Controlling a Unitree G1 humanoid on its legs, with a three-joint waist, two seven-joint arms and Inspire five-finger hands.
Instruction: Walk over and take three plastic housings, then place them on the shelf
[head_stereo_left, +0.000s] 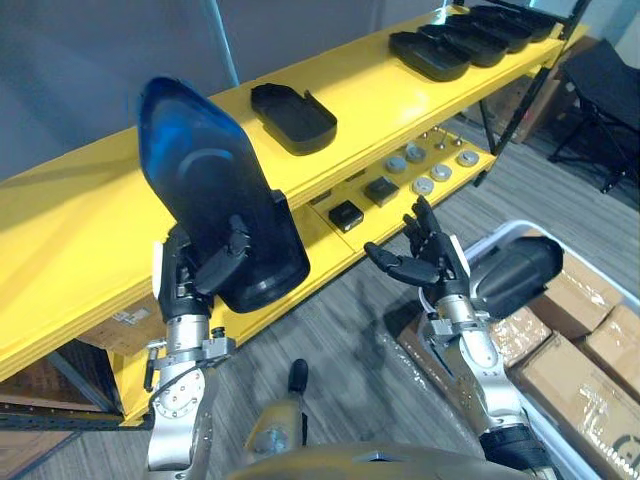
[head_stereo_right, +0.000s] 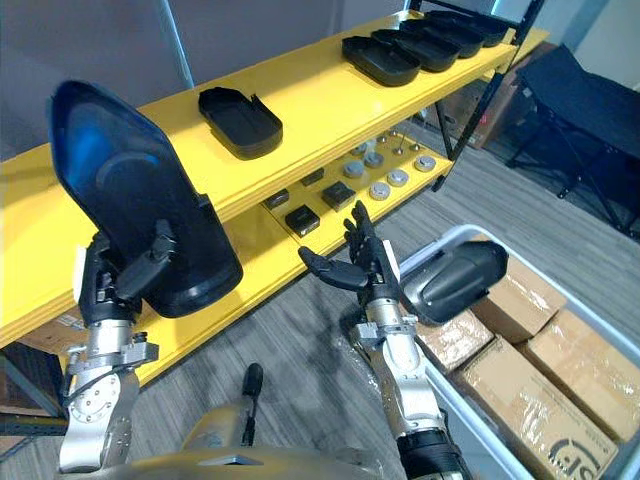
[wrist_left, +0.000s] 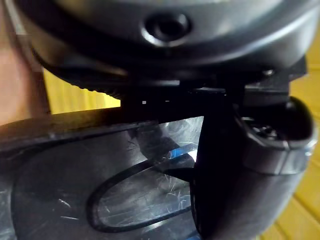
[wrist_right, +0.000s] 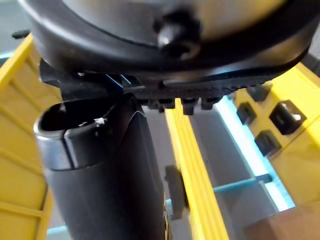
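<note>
**Q:** Step in hand?

**A:** Placing, as judged. Item 1, large glossy black plastic housing (head_stereo_left: 215, 200), was held upright and off the shelf, just in front of the long yellow shelf's top board (head_stereo_left: 90, 210). L hand (head_stereo_left: 185, 275): fingers and thumb were clamped round the item's lower end. R hand (head_stereo_left: 432, 262): fingers were spread and nothing was held. It was seen low, betw. the lower yellow tier (head_stereo_left: 372, 222) and the tote.

**Q:** Nxt move?

**A:** Est. only. Item 1 would need to be tipped flat and laid on bare board, beside the flat black housing (head_stereo_left: 293, 117) already lying there. The grip should be let go only once the item is borne by the board. The item is tall and slick, so a slip while tipping is to be guarded against. Qty placed out of three could not be told.

**Q:** Containers and contents?

**A:**
- Top board: the one flat housing at the near part, and a row of black housings (head_stereo_left: 455, 45) at the far end.
- Lower tier: small black square blocks (head_stereo_left: 345, 214) and round silver discs (head_stereo_left: 430, 172) were laid out in rows.
- White-rimmed tote (head_stereo_left: 520, 226), at the robot's right: brown cardboard boxes (head_stereo_left: 575, 300) were packed in it. A dark rounded piece (head_stereo_left: 515, 275) was seen above them, poss. another housing, but this could not be confirmed.
</note>
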